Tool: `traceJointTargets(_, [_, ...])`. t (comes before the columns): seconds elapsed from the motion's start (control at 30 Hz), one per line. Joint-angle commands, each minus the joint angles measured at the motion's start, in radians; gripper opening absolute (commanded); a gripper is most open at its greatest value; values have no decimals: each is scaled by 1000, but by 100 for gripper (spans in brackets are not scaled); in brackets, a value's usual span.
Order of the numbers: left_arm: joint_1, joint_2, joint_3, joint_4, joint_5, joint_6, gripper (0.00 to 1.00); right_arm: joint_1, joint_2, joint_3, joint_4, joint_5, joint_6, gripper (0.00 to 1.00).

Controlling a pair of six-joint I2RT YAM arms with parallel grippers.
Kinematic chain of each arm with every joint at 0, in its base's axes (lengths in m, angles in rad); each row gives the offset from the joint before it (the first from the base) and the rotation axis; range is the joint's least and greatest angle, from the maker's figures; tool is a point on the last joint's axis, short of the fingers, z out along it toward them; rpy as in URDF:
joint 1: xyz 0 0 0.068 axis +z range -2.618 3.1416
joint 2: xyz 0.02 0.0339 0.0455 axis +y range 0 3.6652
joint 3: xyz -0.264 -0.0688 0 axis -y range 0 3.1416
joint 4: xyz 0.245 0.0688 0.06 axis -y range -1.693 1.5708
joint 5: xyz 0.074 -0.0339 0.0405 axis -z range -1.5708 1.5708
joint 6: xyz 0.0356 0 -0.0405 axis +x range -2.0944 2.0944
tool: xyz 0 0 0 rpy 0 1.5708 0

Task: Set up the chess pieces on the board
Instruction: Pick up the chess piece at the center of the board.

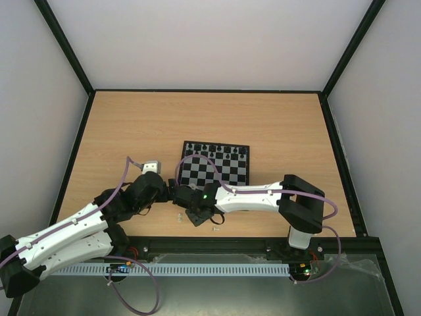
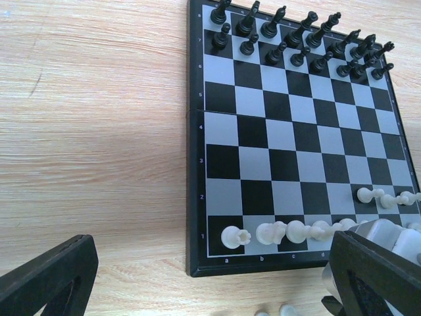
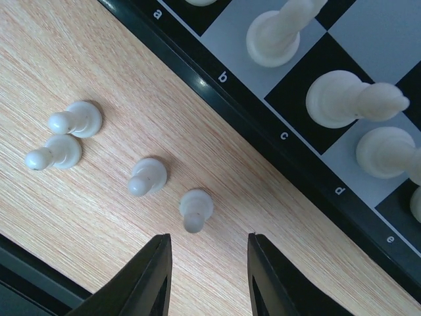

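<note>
You see a board (image 2: 253, 131) checked black and silvery grey inside a black border, black pieces (image 2: 247, 26) at one end, cream pieces (image 2: 235, 237) at the other, and cream pawns (image 3: 148, 176) on your pale wood-grain table (image 2: 99, 131)

1. Top view: the right arm (image 1: 250, 196) covers the near rows of the board (image 1: 227, 168).
2. There the loose white pieces (image 1: 177, 216) are specks, their shape unreadable.
3. Left wrist view: the white back row (image 2: 289, 232) vanishes rightward behind that arm; the board's right edge is cut off.
</note>
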Motion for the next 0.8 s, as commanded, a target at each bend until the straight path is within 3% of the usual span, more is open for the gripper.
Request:
traceJointTargets(0.0, [-6, -14, 0, 43, 35, 4, 100, 4, 43, 32, -34, 12, -19, 32])
traceJointTargets(0.77, [-5, -36, 7, 20, -4, -21, 100, -27, 69, 30, 18, -25, -46, 27])
